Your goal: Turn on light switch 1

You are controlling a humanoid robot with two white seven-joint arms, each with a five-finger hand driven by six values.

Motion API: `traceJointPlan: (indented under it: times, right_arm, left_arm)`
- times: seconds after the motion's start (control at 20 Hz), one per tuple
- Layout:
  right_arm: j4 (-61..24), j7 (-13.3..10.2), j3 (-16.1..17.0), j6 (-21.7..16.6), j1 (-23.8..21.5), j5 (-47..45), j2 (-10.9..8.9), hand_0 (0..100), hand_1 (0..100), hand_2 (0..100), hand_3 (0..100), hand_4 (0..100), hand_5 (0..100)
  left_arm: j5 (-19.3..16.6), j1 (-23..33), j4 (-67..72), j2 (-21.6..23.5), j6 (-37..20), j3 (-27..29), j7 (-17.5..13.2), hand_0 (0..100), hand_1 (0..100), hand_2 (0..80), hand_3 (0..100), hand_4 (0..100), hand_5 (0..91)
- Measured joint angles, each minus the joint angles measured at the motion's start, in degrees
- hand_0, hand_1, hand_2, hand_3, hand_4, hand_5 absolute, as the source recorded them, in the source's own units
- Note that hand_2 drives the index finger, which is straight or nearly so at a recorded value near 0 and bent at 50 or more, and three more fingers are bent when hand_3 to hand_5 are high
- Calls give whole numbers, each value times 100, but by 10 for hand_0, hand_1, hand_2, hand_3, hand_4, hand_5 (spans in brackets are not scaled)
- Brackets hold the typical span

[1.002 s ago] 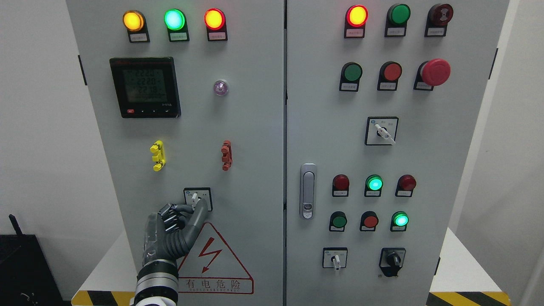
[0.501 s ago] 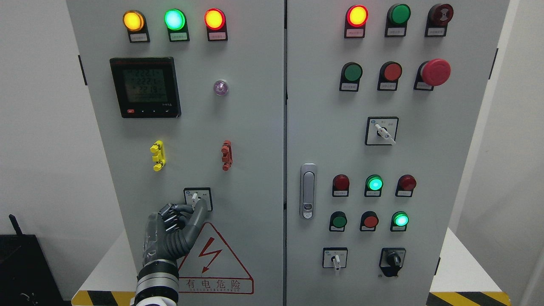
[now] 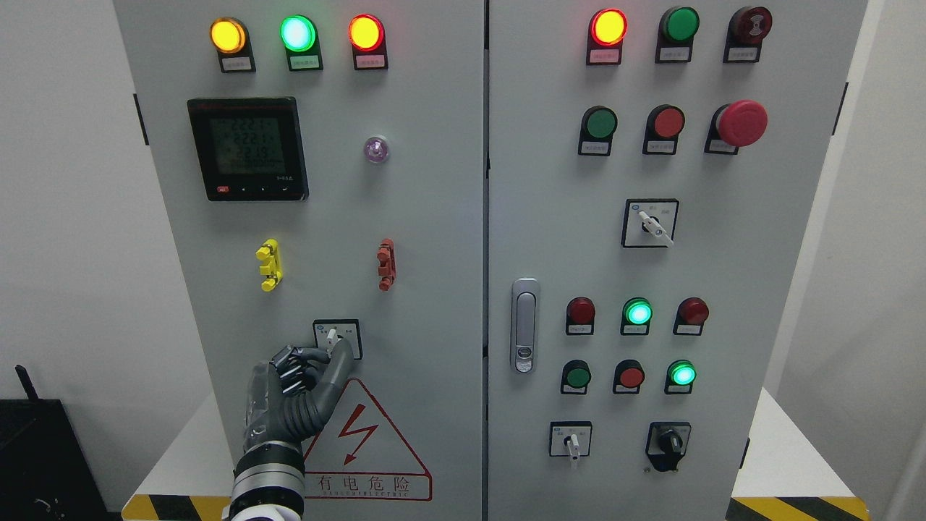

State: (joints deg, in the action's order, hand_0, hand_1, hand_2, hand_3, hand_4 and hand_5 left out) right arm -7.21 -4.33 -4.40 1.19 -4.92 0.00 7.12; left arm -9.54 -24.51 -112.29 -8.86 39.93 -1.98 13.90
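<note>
Grey cabinet (image 3: pixel 434 239) fills my view, and my left hand (image 3: pixel 293 394) is up at its lower left door. The switch (image 3: pixel 334 337) sits just above the warning triangle (image 3: pixel 362 441). My thumb and a curled finger pinch its white knob from below; the other fingers are folded in.

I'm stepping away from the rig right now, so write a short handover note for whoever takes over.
Left hand: fingers curled around the white lever of the small switch low on the left cabinet door, just above the warning triangle.
Right hand: not in view.
Done: the reach to the switch; contact looks made.
Left: the lever stands roughly upright, so the turn appears not yet done. Turn it, check for a lamp change, then withdraw the hand.
</note>
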Motion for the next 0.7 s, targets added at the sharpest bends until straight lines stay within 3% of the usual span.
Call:
traceJointPlan:
  times: [0.7]
  right_arm:
    - [4, 0, 0, 0, 0, 0, 0, 0, 0, 0, 0, 0, 0]
  left_arm:
    - [24, 6, 2, -5, 7, -17, -159, 564, 636, 607, 935, 909, 864]
